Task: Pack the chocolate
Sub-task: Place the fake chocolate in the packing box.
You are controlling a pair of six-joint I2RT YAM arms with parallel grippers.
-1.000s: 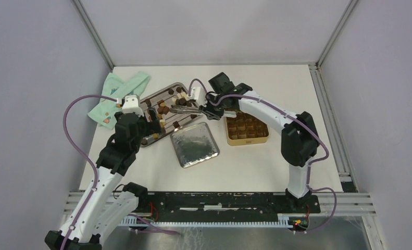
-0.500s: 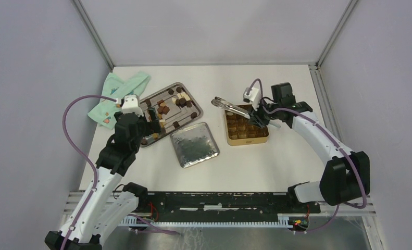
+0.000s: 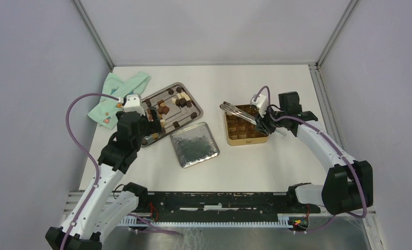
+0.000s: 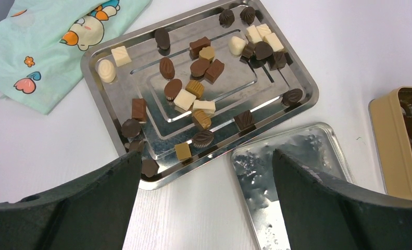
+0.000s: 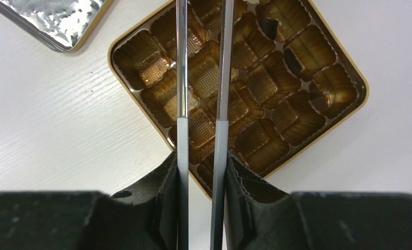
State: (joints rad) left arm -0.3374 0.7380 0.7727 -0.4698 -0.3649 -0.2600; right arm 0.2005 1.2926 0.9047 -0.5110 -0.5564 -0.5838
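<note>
The chocolate is many small dark, light brown and cream pieces scattered on a steel tray, also in the left wrist view. My left gripper hangs open and empty above the tray's near edge. My right gripper is shut on metal tongs. The tongs reach out over the open gold tin. In the right wrist view the gripper holds the two tong arms slightly apart above the tin's brown compartments. The tong tips are out of that frame.
The tin's lid lies silver side up between tray and tin, also in the wrist views. A mint-green printed cloth lies at the table's far left, beside the tray.
My right arm has swung the tongs from the chocolate tray rightward to above the gold tin. The left arm has barely moved.
</note>
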